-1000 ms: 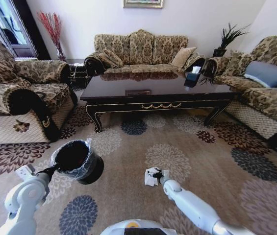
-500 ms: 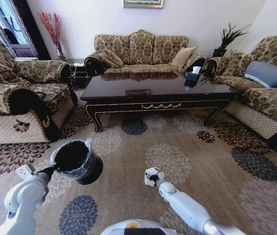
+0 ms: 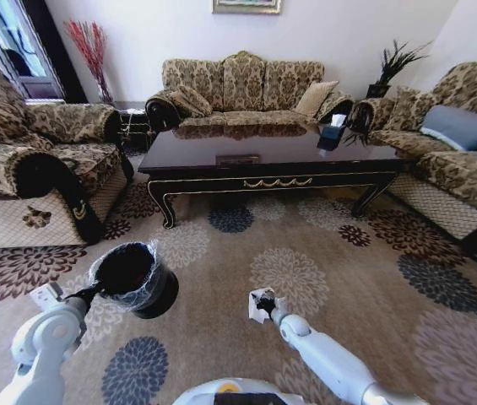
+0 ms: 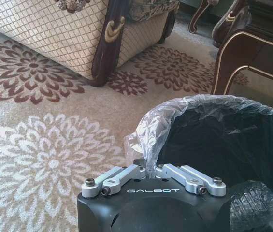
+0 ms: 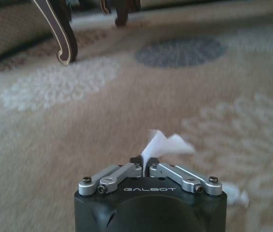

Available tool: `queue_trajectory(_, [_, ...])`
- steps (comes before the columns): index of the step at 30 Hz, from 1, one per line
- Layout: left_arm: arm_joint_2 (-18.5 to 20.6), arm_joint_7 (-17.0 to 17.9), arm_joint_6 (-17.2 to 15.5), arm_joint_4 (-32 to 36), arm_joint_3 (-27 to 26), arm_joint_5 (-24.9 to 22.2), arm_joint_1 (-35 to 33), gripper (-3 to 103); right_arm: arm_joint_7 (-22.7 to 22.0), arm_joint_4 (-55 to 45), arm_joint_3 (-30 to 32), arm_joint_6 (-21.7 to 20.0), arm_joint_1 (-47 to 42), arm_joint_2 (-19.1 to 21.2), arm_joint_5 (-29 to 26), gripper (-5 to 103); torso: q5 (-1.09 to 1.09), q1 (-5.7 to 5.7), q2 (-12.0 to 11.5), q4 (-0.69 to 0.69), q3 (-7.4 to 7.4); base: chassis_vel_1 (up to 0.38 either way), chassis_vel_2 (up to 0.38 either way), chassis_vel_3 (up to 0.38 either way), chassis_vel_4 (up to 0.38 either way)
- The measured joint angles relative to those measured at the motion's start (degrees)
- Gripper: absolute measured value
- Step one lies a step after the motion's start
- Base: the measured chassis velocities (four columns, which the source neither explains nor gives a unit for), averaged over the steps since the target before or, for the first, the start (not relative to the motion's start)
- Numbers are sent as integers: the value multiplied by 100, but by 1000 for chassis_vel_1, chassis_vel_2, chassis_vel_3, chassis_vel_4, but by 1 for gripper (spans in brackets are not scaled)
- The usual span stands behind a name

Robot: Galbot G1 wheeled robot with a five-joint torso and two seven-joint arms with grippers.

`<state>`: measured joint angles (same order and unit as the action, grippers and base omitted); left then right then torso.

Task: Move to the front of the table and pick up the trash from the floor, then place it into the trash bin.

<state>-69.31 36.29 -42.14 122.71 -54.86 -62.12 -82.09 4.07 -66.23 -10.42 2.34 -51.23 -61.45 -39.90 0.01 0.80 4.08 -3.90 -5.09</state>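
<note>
My right gripper [image 3: 263, 305] is low over the carpet, shut on the trash, a crumpled white tissue [image 3: 256, 306]. In the right wrist view the tissue [image 5: 163, 145] sticks out from between the closed fingertips of the right gripper [image 5: 144, 166]. My left gripper [image 3: 94, 292] is shut on the rim of the trash bin [image 3: 134, 278], a small black bin with a clear bag liner, and holds it tilted above the carpet. The left wrist view shows the left gripper [image 4: 147, 170] pinching the liner at the bin's [image 4: 223, 140] edge. The dark glossy table [image 3: 272, 156] stands ahead.
Patterned sofas surround the table: an armchair [image 3: 35, 160] at the left, a long sofa [image 3: 242, 89] behind and another [image 3: 458, 143] at the right. A tissue box [image 3: 333, 128] sits on the table. Open flowered carpet [image 3: 306, 245] lies between me and the table.
My right gripper has closed on the tissue and risen slightly. The left arm and the bin have hardly moved.
</note>
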Motion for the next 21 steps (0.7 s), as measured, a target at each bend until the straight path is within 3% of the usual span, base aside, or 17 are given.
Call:
queue_trajectory(3, [13,0,0,-2,0,1,2,3,94,-135,97,45,38,115,-22,2,-1,0,0,0,0,0,0,0,0])
queue_trajectory(12, [-31,1,0,-63,131,1,64,3,196,-1364,308,102,478,750,-990,0,-1,0,0,0,0,0,0,0,0])
queue_trajectory(21, [-77,2,0,-23,354,7,120,3,-107,-2353,-524,438,1810,906,-1790,0,-1,0,0,1,0,0,0,0,0])
